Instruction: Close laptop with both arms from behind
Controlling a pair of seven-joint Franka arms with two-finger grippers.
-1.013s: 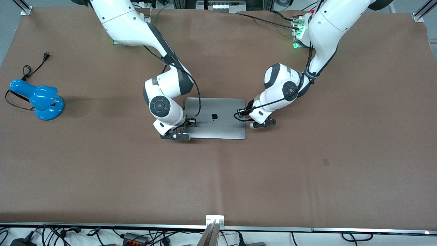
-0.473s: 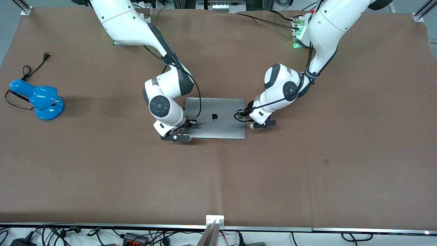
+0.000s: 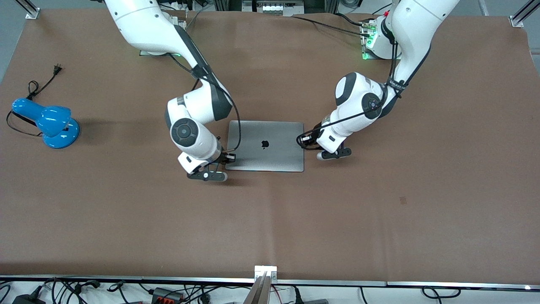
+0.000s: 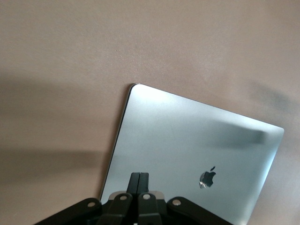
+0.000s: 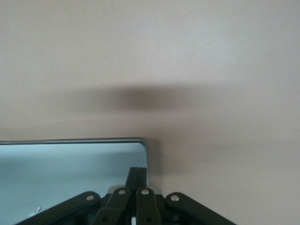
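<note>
The laptop (image 3: 265, 145) lies shut and flat on the brown table, silver lid up with the dark apple logo showing. My right gripper (image 3: 206, 175) is shut and empty, just off the laptop's corner at the right arm's end. In the right wrist view my right gripper (image 5: 137, 176) shows at the corner of the lid (image 5: 70, 171). My left gripper (image 3: 334, 154) is shut and empty, beside the laptop's edge at the left arm's end. In the left wrist view my left gripper (image 4: 139, 180) shows against the lid (image 4: 187, 140).
A blue desk lamp (image 3: 46, 122) with a black cord stands toward the right arm's end of the table. A box with a green light (image 3: 370, 42) sits by the left arm's base. The brown table (image 3: 270, 223) spreads wide toward the front camera.
Both grippers have moved outward off the lid, the right toward its own end and a little nearer the front camera, the left toward its own end. The laptop has not moved.
</note>
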